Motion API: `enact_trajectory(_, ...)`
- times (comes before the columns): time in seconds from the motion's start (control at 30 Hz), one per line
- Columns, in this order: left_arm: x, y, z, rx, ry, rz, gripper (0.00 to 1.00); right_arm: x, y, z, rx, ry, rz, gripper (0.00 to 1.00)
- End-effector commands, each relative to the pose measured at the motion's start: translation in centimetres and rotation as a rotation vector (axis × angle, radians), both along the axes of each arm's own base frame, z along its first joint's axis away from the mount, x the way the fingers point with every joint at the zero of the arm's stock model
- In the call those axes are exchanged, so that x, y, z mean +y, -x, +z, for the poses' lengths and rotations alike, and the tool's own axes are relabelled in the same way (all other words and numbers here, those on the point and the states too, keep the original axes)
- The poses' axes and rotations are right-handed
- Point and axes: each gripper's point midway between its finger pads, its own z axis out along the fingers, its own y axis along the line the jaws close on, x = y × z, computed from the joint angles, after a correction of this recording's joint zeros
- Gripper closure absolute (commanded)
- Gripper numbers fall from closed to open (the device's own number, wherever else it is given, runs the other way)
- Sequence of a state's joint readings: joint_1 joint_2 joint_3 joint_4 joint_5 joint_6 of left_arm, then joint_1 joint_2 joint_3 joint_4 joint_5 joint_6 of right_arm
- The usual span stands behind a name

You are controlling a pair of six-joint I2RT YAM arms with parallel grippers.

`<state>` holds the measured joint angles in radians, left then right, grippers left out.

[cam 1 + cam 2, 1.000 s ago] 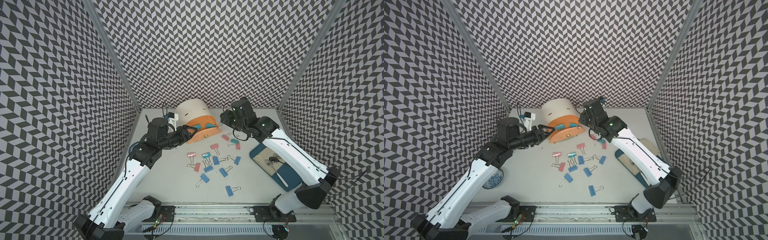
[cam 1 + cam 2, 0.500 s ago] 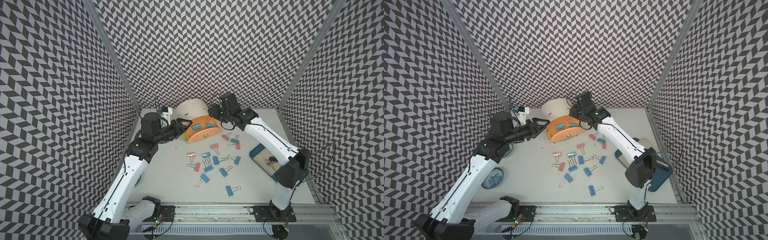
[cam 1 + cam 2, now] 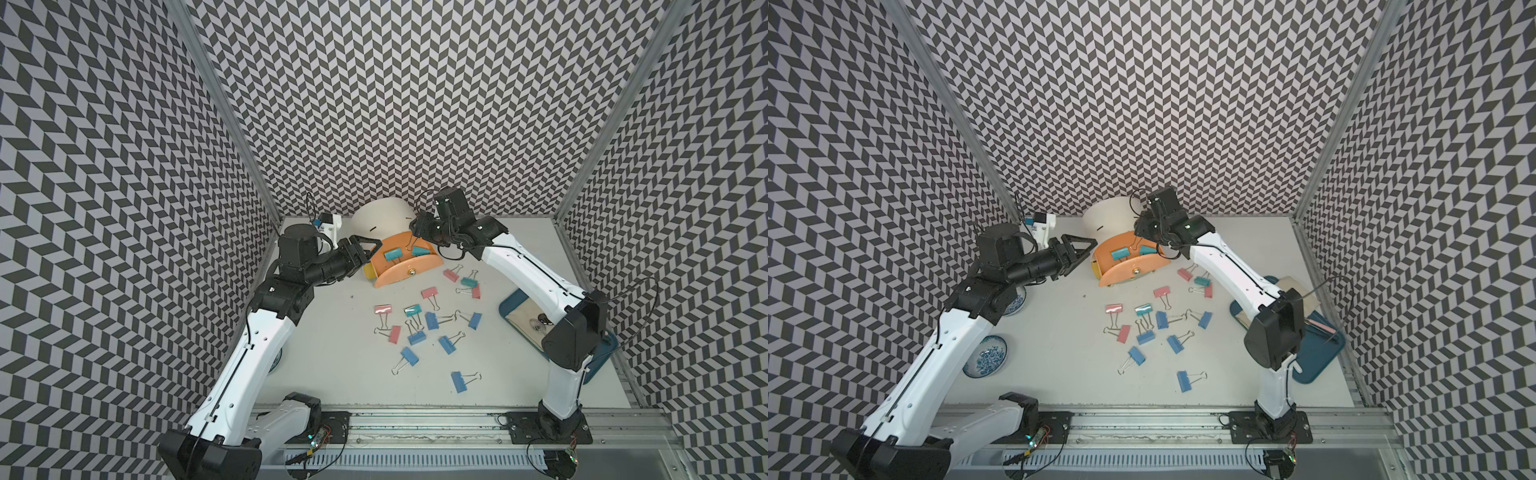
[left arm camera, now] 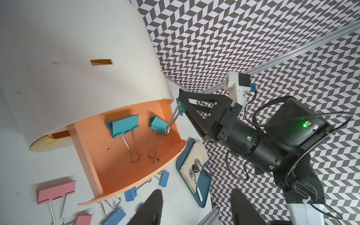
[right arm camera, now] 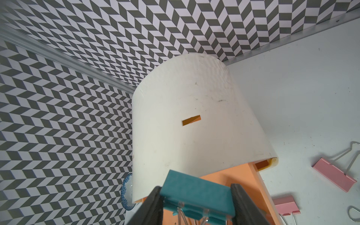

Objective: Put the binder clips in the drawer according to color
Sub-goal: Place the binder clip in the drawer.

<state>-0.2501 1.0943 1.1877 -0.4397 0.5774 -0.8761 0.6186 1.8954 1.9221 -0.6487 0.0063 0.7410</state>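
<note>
Right gripper [image 3: 415,233] brought a teal binder clip [image 5: 194,192] over the orange drawer [image 3: 390,276], still grasping, ready to drop; left gripper [image 3: 372,250] released.

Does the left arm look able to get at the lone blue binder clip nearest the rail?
Probably yes: the left arm has open, empty jaws, and the blue binder clip lies alone, nothing over it.

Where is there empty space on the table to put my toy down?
Bare table lies between the left arm and the scattered binder clips, along the front rail, and in the back corner behind the right arm. Crowded: the middle, full of clips, and the right side, taken by the blue tray.
</note>
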Motion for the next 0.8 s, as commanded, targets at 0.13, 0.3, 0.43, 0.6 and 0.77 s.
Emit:
enact_trajectory(0.13,0.0,-0.3,0.6,-0.038,0.001,-0.013,0.40,0.6,-1.0,2.2,-0.077,-0.015,0.034,0.40)
enact_trajectory(0.3,0.2,-0.1,0.8,-0.039,0.004,0.001,0.41,0.5,-1.1,3.1,-0.099,-0.013,0.046,0.38)
enact_trajectory(0.43,0.4,0.1,0.8,-0.039,0.003,0.015,0.41,0.3,-1.0,3.6,-0.109,-0.005,0.058,0.37)
enact_trajectory(0.6,0.8,0.5,0.9,-0.038,-0.001,0.030,0.41,-0.1,-0.9,4.0,-0.117,0.004,0.067,0.36)
enact_trajectory(0.77,1.1,1.2,0.7,-0.034,-0.020,0.040,0.41,-1.4,-0.5,4.9,-0.142,0.035,0.047,0.36)
